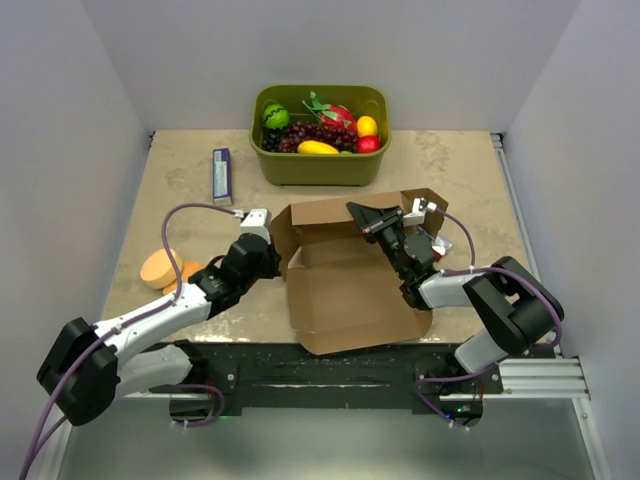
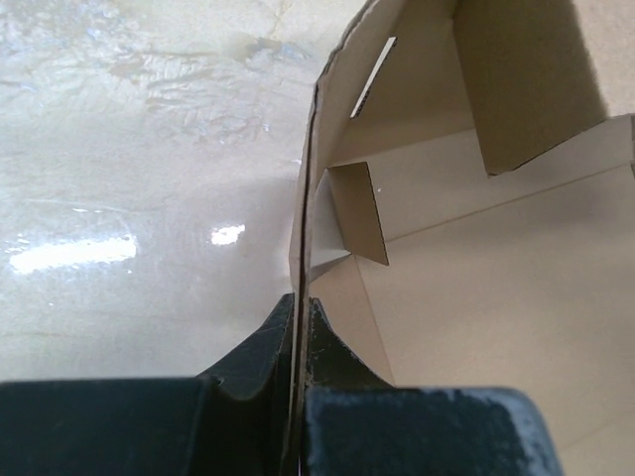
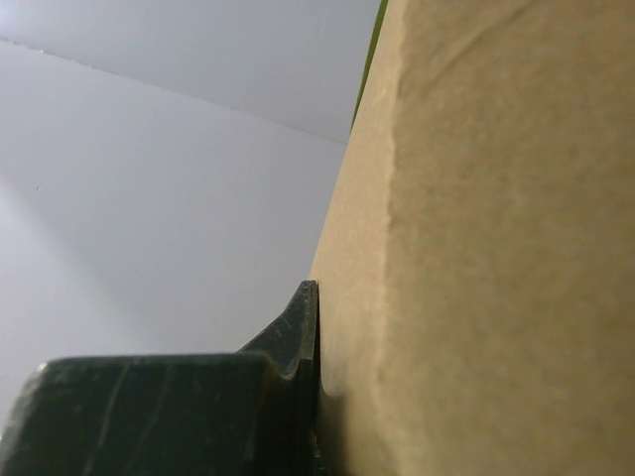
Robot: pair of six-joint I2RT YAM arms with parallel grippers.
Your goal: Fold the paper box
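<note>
On the table (image 1: 450, 170) — one paper box (image 1: 345, 295), tight in left hand (image 2: 301, 315), right hand (image 1: 366, 216)

A: We see a plain brown box (image 1: 350, 290).
B: Close behind it we see an olive-green tub (image 1: 320, 172), holding red, yellow, green and dark purple fruit (image 1: 312, 133).
A: The table (image 1: 450, 170) looks mottled beige to us, veined like marble.
B: At the left we make out a blue-violet packet (image 1: 222, 175) and two orange discs (image 1: 158, 268). The cables (image 1: 166, 245) are purple, the walls (image 1: 100, 100) pale grey-white.
</note>
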